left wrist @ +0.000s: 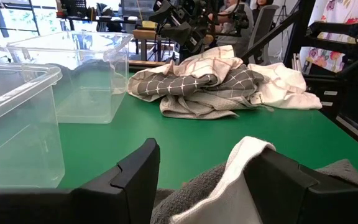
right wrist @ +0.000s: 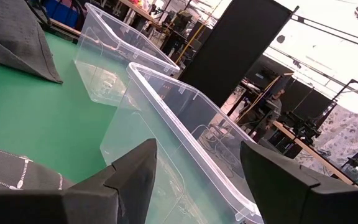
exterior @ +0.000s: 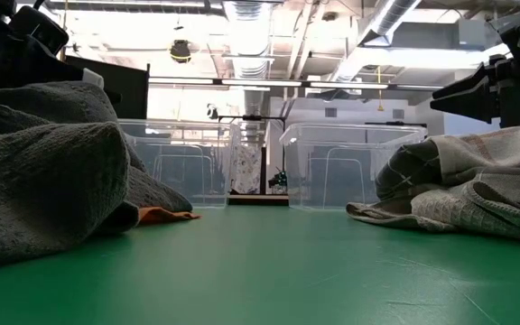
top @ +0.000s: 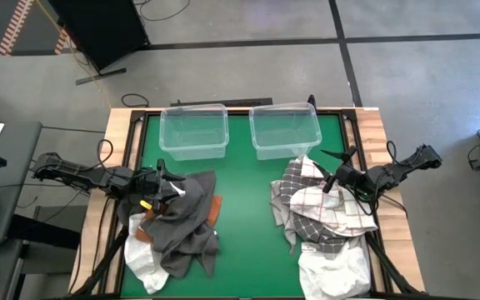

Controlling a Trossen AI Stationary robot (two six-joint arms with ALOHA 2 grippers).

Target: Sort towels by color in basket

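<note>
- High view: left end effector (top: 158, 185) over the dark grey towel pile (top: 182, 225), right end effector (top: 333, 178) over the checked towel pile (top: 323, 208) on the worktop (top: 244, 179).
- Wrist views only: both sets of jaws spread, gripping nothing; white towel (left wrist: 241, 168) between left fingers (left wrist: 135, 174).
- High, low and right wrist views: orange towel (exterior: 165, 215) edge.

Two clear plastic bins stand side by side on the green surface (top: 244, 200): the left bin (top: 194, 131) and the right bin (top: 284, 129). Two heaps of towels lie nearer the front edge than the bins. The heap before the left bin (top: 177, 229) shows three colours: dark grey cloth, one orange towel (top: 214, 209) and white cloth low in the heap. The heap before the right bin (top: 323, 221) shows checked white-and-grey cloth, checked dark cloth and white cloth; how many separate towels lie in either heap cannot be counted. Two arms reach in, each with one pincer: the left pincer (top: 158, 193) and the right pincer (top: 333, 179).
</note>
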